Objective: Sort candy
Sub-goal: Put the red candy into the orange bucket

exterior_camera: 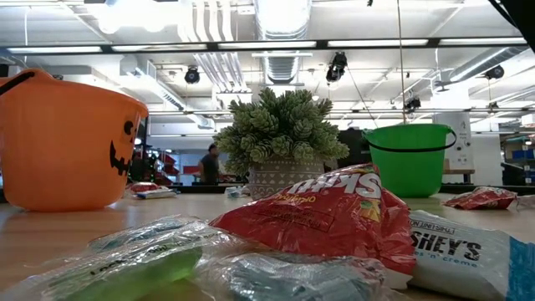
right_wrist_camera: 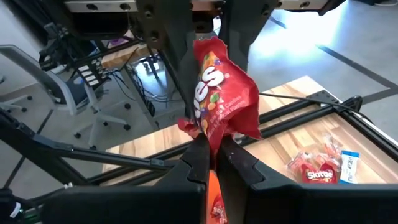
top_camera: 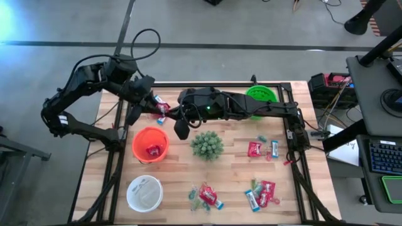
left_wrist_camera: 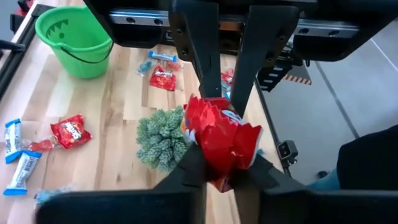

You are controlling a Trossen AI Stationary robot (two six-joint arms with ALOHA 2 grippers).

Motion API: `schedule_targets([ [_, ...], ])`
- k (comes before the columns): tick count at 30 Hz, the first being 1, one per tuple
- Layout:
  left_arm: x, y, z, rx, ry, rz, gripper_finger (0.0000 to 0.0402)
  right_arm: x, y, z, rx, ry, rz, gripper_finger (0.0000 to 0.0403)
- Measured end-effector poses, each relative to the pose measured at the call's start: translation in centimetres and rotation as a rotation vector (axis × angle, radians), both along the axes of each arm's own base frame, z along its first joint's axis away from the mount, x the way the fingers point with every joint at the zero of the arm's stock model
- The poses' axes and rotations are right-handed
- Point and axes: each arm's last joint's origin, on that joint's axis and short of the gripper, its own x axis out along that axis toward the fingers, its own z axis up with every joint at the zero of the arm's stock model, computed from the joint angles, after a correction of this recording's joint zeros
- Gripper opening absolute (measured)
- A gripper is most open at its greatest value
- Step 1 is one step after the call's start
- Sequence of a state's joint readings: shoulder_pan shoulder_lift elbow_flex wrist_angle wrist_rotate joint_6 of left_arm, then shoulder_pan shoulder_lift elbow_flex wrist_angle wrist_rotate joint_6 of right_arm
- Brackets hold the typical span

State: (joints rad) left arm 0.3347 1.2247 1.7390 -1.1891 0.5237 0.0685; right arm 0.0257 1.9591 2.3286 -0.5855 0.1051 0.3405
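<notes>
A: Two grippers engaged; state of each?

B: Left gripper (left_wrist_camera: 219, 165) is closed on a crinkled red candy packet (left_wrist_camera: 221, 140), pinched between its dark fingers. Right gripper (right_wrist_camera: 212, 158) is clamped on a red Skittles packet (right_wrist_camera: 224, 93), which stands up from its fingertips.

A: Location of remaining candy?

B: Beyond the left gripper, loose red and blue-and-white wrapped sweets (left_wrist_camera: 68, 132) lie on the wooden table (left_wrist_camera: 118, 106), near the green plastic bucket (left_wrist_camera: 68, 38) and spiky green plant (left_wrist_camera: 161, 138)

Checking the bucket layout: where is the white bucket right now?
In the high view the white bucket sits at the table's near-left corner, just below the orange bucket, apart from it.
</notes>
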Motion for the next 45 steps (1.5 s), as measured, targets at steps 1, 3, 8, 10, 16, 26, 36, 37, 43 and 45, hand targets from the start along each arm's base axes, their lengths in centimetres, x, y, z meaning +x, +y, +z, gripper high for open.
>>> schedule_targets([
  [1,0.0,0.0,0.0,0.002,0.0,-0.002,0.0011,0.0,0.0,0.0,0.0,0.0,0.0,0.0012],
  [3,0.0,0.0,0.0,0.004,0.001,-0.004,0.0011,0.0,0.0,0.0,0.0,0.001,0.0,0.0013],
  [8,-0.4,-0.1,-0.2,0.022,0.028,-0.017,0.0009,0.1,0.0,-0.2,-0.015,0.008,0.016,0.002],
  [10,-0.8,-0.2,-0.4,0.026,0.059,-0.02,0.0007,0.1,0.1,-0.2,-0.018,0.013,0.031,0.0031],
  [16,-2.4,-0.8,-0.5,0.052,0.093,-0.049,0.0005,0.0,-0.1,-0.2,-0.025,0.018,0.009,0.009],
  [26,-5.1,-1.5,-1.1,0.09,0.237,-0.022,0.0004,-2.5,-2.9,-2.2,-0.126,0.353,-0.275,0.0157],
  [36,-4.8,-1.3,-2.0,0.066,0.317,0.013,0.0004,-6.0,-7.7,-4.7,-0.142,0.761,-0.393,0.0146],
  [37,-4.8,-1.3,-2.3,0.058,0.336,0.033,0.0004,-6.3,-8.2,-4.8,-0.143,0.796,-0.4,0.0144],
  [43,-4.4,-1.0,-5.0,-0.05,0.476,0.146,0.0004,-8.4,-11.8,-5.3,-0.163,0.967,-0.419,0.0135],
  [45,-4.3,-1.0,-6.0,-0.098,0.522,0.186,0.0004,-9.1,-13.2,-5.2,-0.17,0.989,-0.426,0.0134],
])
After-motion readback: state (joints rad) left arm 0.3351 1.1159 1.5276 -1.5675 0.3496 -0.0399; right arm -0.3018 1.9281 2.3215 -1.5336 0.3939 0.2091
